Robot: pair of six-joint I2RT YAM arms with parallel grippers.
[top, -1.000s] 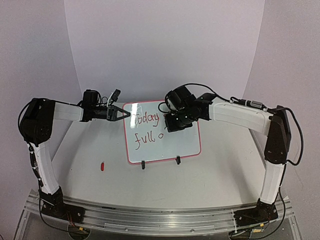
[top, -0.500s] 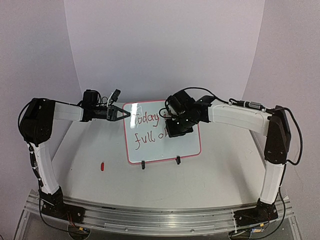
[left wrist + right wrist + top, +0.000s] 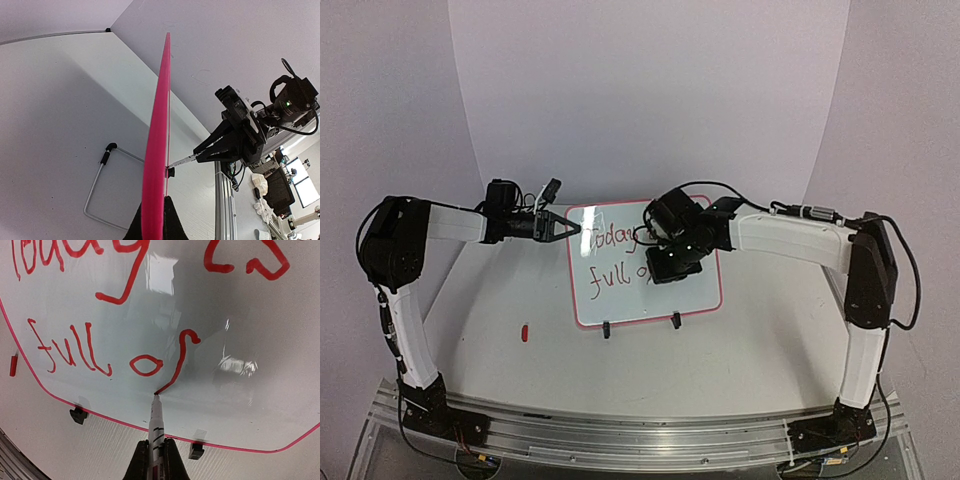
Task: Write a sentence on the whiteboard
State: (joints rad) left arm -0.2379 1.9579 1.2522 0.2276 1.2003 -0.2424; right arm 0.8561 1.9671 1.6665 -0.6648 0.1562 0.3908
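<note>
Change over the last second: second line of the sentence (image 3: pixel 90 347) goes from "full o" to "full o" plus a long hooked downstroke, the body of an "f". Right arm has dipped slightly toward the board's near side to draw it.

- Marker (image 3: pixel 156 425) tip sits at the low end of that stroke, touching the board.
- No crossbar on the "f" yet.
- Judgement: "of" is nearly closed out; the last word is not started, and bare board remains to the right of the stroke.

Right end effector (image 3: pixel 156 452): clenched on the marker barrel. Left end effector (image 3: pixel 154 220): clamped on the board's left edge, steadying it.

Whiteboard (image 3: pixel 645 300): mid-surface, between the arms, propped on two black clip feet (image 3: pixel 606 330). Glossy white with glare patches, rounded corners, thin red-pink frame. Top line reads "Today is". Lettering is red and legible.
</note>
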